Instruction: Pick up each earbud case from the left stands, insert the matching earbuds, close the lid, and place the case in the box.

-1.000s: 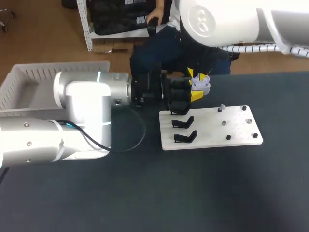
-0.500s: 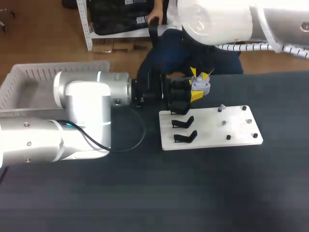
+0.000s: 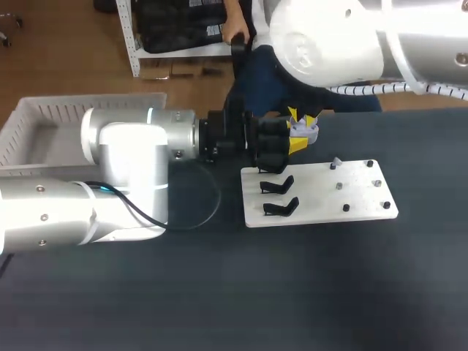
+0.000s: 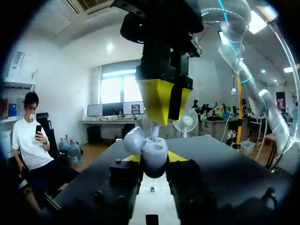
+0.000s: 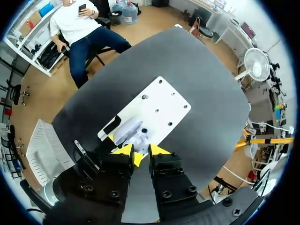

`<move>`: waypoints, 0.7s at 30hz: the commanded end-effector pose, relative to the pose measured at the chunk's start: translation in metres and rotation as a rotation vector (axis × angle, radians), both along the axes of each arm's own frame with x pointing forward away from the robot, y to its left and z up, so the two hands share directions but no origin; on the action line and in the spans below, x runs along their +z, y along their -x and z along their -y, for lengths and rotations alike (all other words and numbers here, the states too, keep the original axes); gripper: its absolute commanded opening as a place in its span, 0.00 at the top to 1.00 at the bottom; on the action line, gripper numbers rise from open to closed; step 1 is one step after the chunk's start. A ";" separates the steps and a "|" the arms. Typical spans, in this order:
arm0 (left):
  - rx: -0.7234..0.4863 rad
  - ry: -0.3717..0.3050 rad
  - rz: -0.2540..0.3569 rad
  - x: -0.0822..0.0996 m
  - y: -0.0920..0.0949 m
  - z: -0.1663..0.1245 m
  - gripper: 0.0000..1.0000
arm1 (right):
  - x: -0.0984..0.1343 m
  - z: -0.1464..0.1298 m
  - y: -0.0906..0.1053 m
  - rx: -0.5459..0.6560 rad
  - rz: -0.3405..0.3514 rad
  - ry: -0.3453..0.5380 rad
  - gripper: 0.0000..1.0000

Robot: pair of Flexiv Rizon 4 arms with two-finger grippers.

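An open lavender earbud case (image 3: 306, 131) (image 4: 150, 149) is held in the air above the far edge of the white plate (image 3: 322, 201). My left gripper (image 3: 296, 142) (image 4: 153, 158) is shut on its base from both sides. Right above the case my right gripper (image 3: 302, 117) (image 4: 169, 116) points down, shut on a small pale earbud (image 4: 154, 130) whose end reaches the case's cavity. In the right wrist view the case (image 5: 129, 130) lies just ahead of that gripper (image 5: 141, 153). Two black stands (image 3: 278, 185) on the plate's left side are bare.
The plate's right half (image 5: 164, 105) carries small black pegs (image 3: 345, 208) and a small pale piece (image 3: 336, 162). A white basket (image 3: 44, 117) sits at the table's far left. My left arm's thick body lies across the left half of the table.
My right arm has shifted a little and its gripper has come slightly lower onto the case. The left arm and the case have stayed in place.
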State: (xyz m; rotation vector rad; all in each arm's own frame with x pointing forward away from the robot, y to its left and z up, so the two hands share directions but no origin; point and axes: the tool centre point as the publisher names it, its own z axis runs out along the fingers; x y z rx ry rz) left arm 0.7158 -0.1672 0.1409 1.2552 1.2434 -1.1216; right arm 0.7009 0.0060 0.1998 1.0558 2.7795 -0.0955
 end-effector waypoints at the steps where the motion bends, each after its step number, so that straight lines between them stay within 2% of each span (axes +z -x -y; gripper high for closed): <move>1: 0.008 0.005 0.004 -0.001 0.002 0.000 1.00 | -0.003 0.002 0.004 -0.003 0.017 -0.001 1.00; 21: 0.008 0.005 0.004 -0.001 0.002 0.000 1.00 | -0.006 0.008 0.005 -0.020 0.026 0.003 1.00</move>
